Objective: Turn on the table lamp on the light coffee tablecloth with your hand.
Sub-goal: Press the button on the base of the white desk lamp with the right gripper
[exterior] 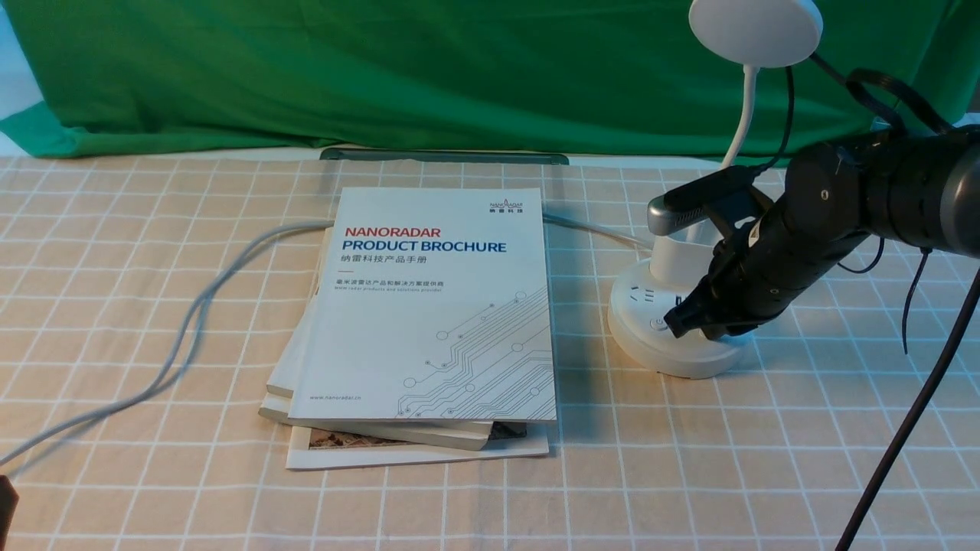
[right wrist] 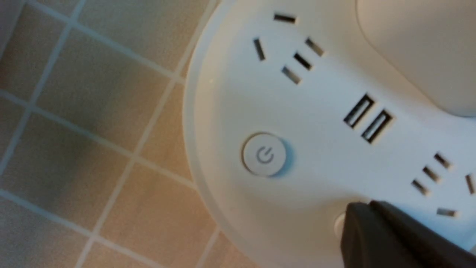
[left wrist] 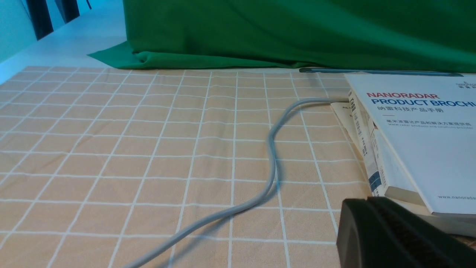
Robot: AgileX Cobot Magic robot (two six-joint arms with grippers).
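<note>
White table lamp [exterior: 689, 356] on the light coffee tablecloth [exterior: 115, 229], nr desk's far right corner; rt hand [exterior: 677, 323] (claw pinched closed, gripping nothing) tip down at its base, just beside the power btn [right wrist: 264, 154].

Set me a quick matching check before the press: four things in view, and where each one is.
1. right gripper
2. brochure
3. grey cable
4. lamp head

a. on top of the book stack
b. trailing over the tablecloth, left of the stack
c. over the lamp base
d. high up, in front of the green cloth

Pairs: 1-c, 2-a, 3-b, 4-d.
</note>
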